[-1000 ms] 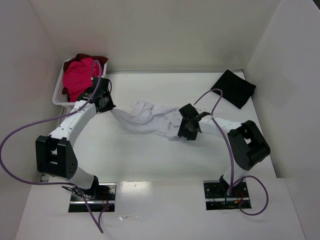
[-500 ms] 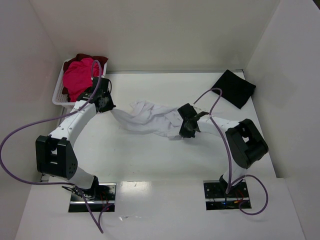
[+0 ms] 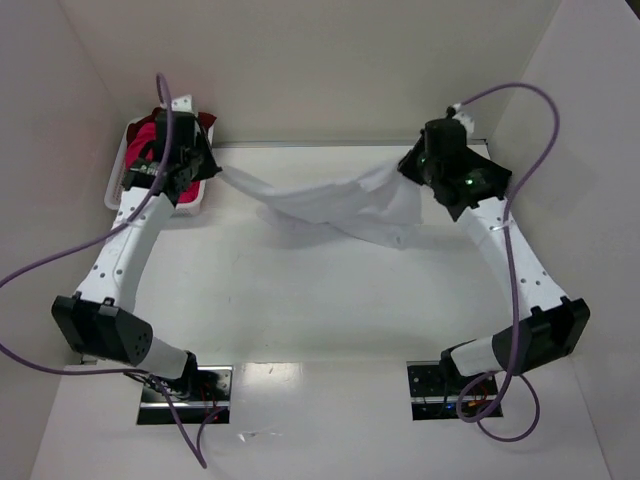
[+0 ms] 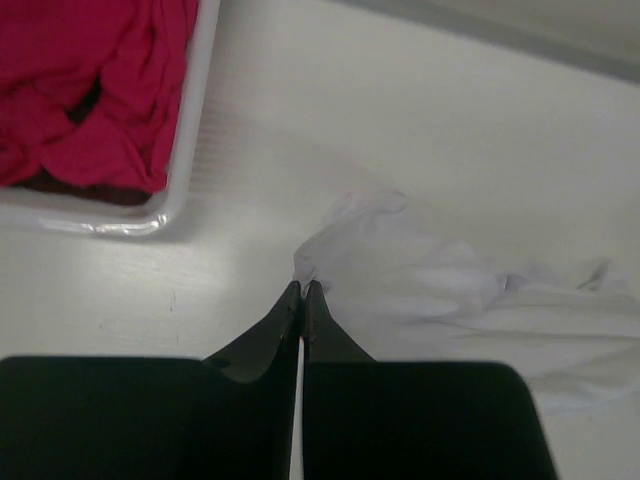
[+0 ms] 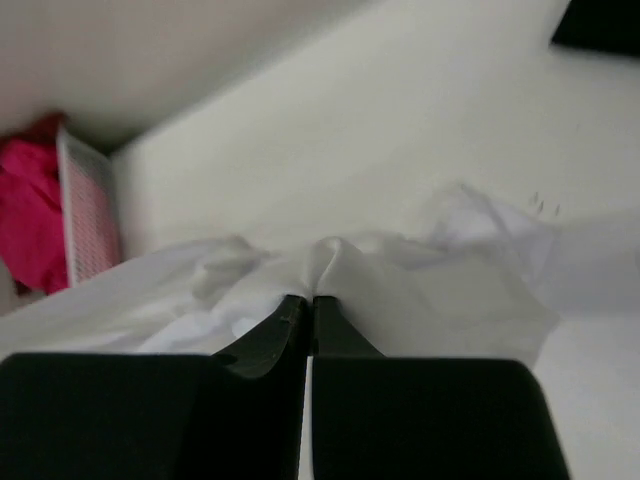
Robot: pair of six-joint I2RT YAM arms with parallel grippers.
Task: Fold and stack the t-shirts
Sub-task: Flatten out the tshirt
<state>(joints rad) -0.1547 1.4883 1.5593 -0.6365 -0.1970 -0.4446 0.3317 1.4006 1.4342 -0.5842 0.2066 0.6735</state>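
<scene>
Right tool (image 5: 308, 300) has risen, hiding most of the black t-shirt (image 5: 600, 25).

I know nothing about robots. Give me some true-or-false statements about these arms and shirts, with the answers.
1. The left gripper and right gripper are both shut on the white cotton t-shirt. True.
2. The bright pink t-shirt lies flat on the table. False: it is bunched in the white slatted plastic basket.
3. The white t-shirt is neatly folded. False: it hangs crumpled between the grippers.
4. A black t-shirt lies on the table, apart from the white one. True.
</scene>
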